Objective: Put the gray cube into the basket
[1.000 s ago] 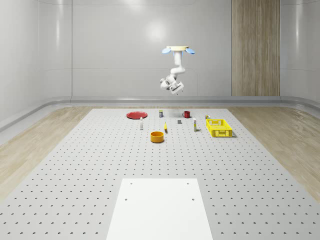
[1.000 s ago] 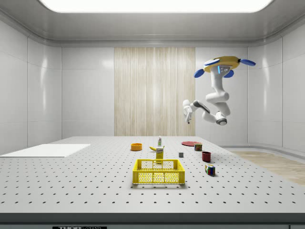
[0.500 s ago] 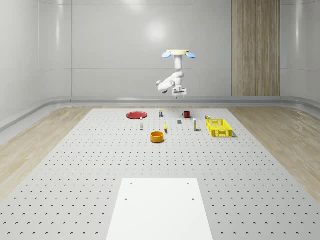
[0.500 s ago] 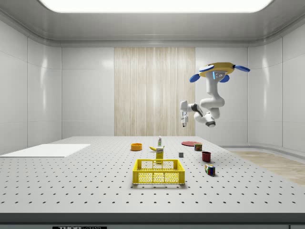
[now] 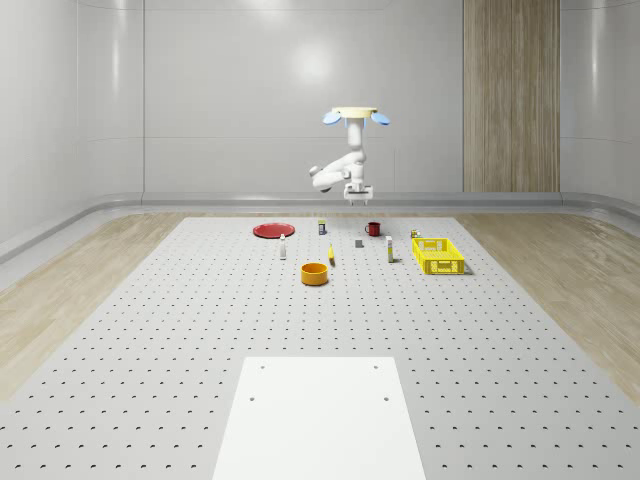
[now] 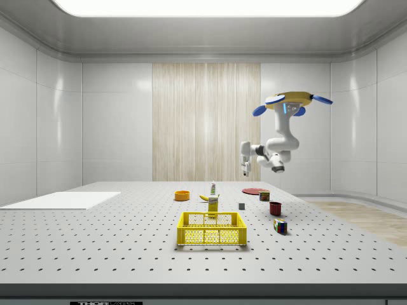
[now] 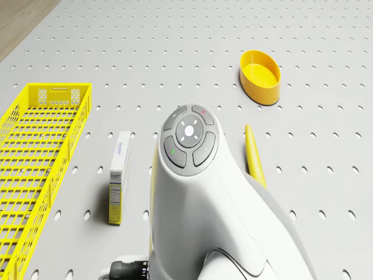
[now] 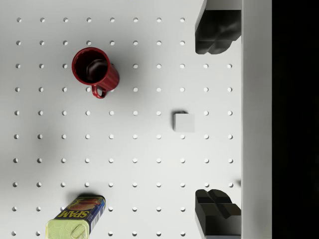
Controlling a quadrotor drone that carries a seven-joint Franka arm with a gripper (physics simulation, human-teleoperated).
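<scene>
Wrist camera looks straight down from high, seemingly; the table [image 8: 134, 144] recurs everywhere.

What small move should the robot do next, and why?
Probably descend straight toward the gray cube. The drone hovers high over the table, and the gripper points down with fingers open, the cube lying nearly between them, untouched.

Table [image 5: 150, 330]: pale grey, regular dotted hole pattern. Basket [image 5: 438, 256]: yellow lattice. Cube [image 8: 184, 122]: plain light grey (close to the table's tone). Mug [image 8: 95, 71]: dark red. Bowl [image 7: 260, 76]: yellow-orange. Plate [image 5: 272, 230]: red. Arm [image 7: 204, 198]: white; rotors [image 6: 259, 110] blue.
</scene>
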